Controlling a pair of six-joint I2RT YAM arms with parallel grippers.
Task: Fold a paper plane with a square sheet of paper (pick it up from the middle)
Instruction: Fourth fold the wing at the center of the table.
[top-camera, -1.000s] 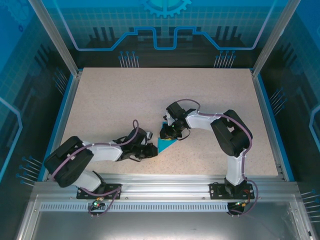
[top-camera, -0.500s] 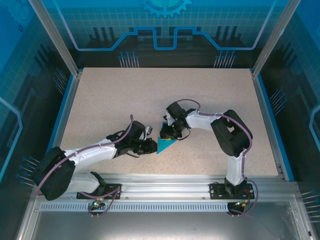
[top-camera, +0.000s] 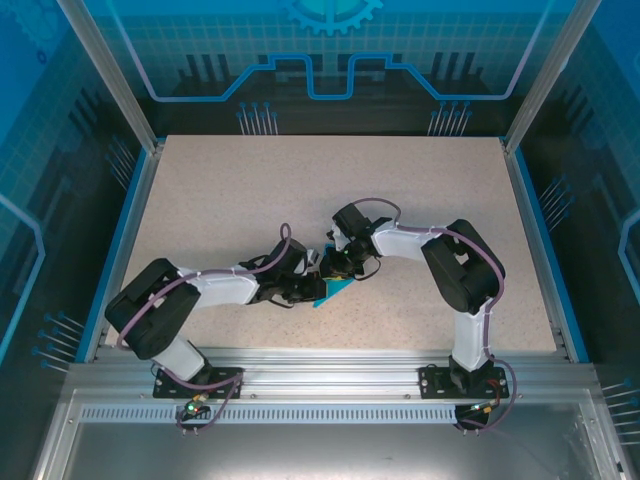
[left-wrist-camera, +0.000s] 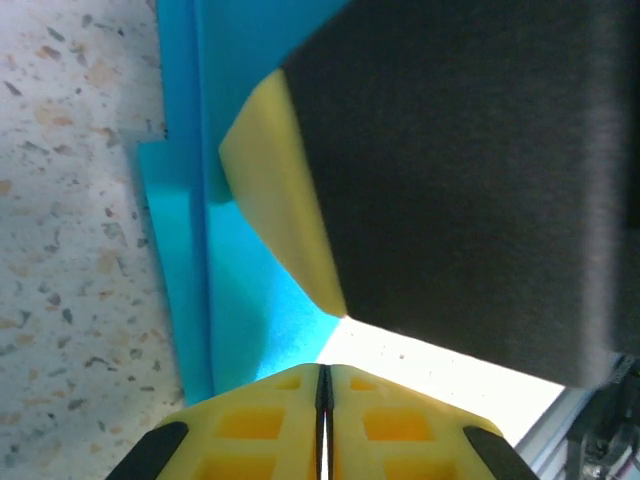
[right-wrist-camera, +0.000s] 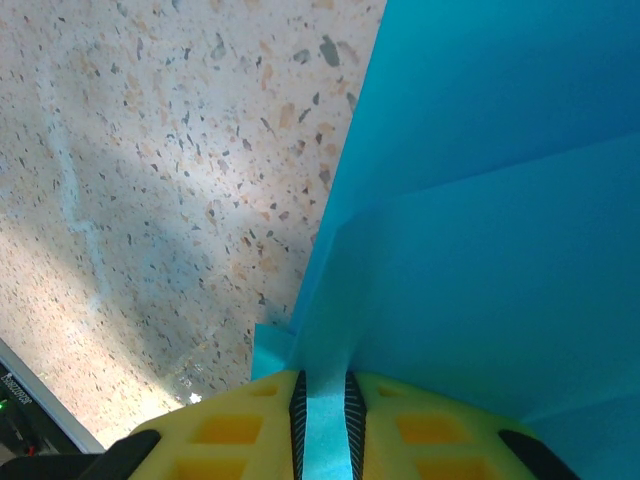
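Folded teal paper (top-camera: 332, 291): on the counter (top-camera: 220, 200) between both tools, long edge lying diagonally. Right tool (right-wrist-camera: 325, 385) part open at one layered edge. Left tool (left-wrist-camera: 323, 375), fingers pressed together, tips at the opposite side.

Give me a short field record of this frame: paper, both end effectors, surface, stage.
paper: teal, folded in layers with visible creases, between the two end effectors
right end effector: part open at a paper edge
left end effector: shut, tips at the paper, close to the right one; cannot tell whether it grips the paper
table: speckled beige
stage: mid-fold, plane not yet finished
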